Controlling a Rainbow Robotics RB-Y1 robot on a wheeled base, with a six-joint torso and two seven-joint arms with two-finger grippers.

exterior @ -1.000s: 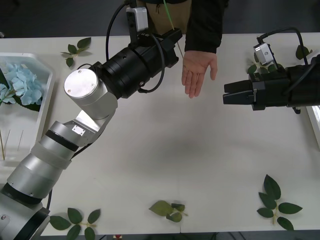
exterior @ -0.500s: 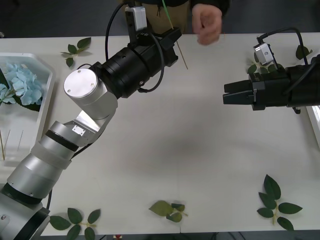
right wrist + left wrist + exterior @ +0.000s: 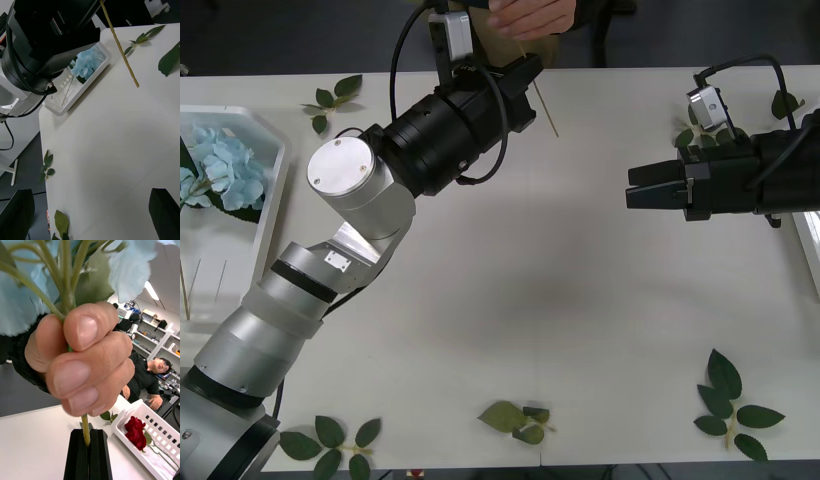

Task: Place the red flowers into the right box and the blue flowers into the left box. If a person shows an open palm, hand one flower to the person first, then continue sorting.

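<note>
- Where is the left gripper (image 3: 89,450)?
- It reaches out past the far edge of the worktop (image 3: 580,300). Its jaws are pressed together on the thin green stem of a blue flower (image 3: 131,266).
- Is someone else holding that flower?
- Yes. A person's hand (image 3: 80,360) is wrapped around the stem just above the jaws. From the front the hand (image 3: 532,15) sits beyond the far edge, and the stem's bare end (image 3: 545,112) pokes down over the worktop.
- Where are the other flowers?
- More blue flowers (image 3: 220,165) lie in the left box (image 3: 270,205) at the left edge. A red flower (image 3: 135,432) lies in the right box (image 3: 165,435).
- What about the right gripper (image 3: 630,190)?
- It hangs over the right side of the worktop, pointing toward the middle. Its jaws are apart and hold nothing.
- Anything else?
- Loose green leaves (image 3: 730,405) lie near the front edge and in the far corners.
</note>
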